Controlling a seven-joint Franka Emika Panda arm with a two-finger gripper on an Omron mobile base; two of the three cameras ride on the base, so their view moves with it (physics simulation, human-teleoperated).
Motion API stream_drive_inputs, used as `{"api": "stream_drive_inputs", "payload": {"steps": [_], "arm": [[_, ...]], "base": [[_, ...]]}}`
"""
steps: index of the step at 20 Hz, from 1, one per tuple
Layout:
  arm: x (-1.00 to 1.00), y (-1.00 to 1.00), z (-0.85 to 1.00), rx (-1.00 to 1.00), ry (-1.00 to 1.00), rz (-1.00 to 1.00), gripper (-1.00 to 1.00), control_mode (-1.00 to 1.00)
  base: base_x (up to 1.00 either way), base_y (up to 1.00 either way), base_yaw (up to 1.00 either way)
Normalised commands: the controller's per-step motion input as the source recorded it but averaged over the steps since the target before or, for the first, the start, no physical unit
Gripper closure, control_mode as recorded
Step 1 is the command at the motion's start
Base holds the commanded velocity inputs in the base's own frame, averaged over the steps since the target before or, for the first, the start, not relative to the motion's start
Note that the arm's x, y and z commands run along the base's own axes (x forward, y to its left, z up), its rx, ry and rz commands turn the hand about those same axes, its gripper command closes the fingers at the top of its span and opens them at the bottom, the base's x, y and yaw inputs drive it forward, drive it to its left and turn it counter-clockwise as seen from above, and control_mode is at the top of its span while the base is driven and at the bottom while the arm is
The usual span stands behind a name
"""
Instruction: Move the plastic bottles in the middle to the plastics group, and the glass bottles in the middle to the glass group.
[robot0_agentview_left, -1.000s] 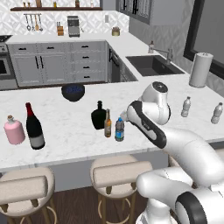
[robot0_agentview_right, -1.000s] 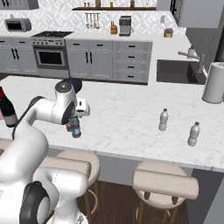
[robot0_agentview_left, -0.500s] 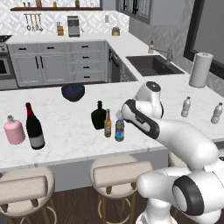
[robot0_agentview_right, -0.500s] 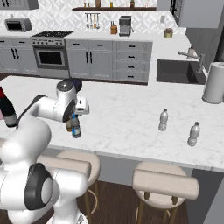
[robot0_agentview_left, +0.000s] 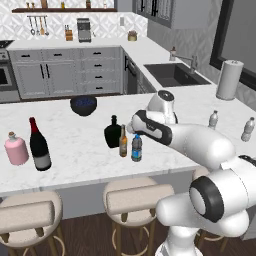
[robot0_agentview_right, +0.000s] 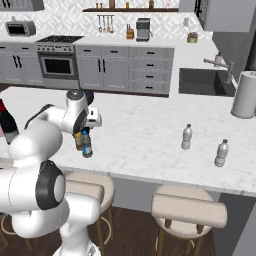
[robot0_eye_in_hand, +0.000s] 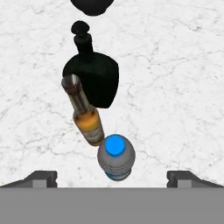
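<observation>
Hovering over the blue bottle (robot0_eye_in_hand: 115, 157), we are keeping the gripper (robot0_eye_in_hand: 112, 178) fully open, gripping nothing. Beer bottle (robot0_eye_in_hand: 84, 114) and flask (robot0_eye_in_hand: 94, 76) are standing just beyond.

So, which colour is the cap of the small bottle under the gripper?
Blue cap, clearest in the hand view.

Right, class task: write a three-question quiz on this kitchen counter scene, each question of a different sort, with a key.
1. True or false: the blue-capped water bottle lies on its side.
2. Which stands nearest the amber beer bottle? A) pink bottle B) black flask C) paper towel roll
3. Fill in: the gripper hangs over the middle bottles with its jaws ____.

Key: 1 false; 2 B; 3 open.
</observation>
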Motion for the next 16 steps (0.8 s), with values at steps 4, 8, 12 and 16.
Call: {"api": "stream_drive_inputs", "payload": {"steps": [4, 8, 12, 16], "arm": [[0.27, 0.06, -0.2, 0.0, 0.0, 0.0, -1.0, -1.0], [0.16, 0.0, -0.29, 0.0, 0.0, 0.0, -1.0, -1.0], [0.11, 0.01, -0.31, 0.0, 0.01, 0.0, -1.0, -1.0], [0.18, 0.14, -0.22, 0.0, 0.06, 0.0, -1.0, -1.0]], "base": [[0.0, 0.0, 0.0], [0.0, 0.0, 0.0], [0.0, 0.0, 0.0], [0.0, 0.0, 0.0]]}}
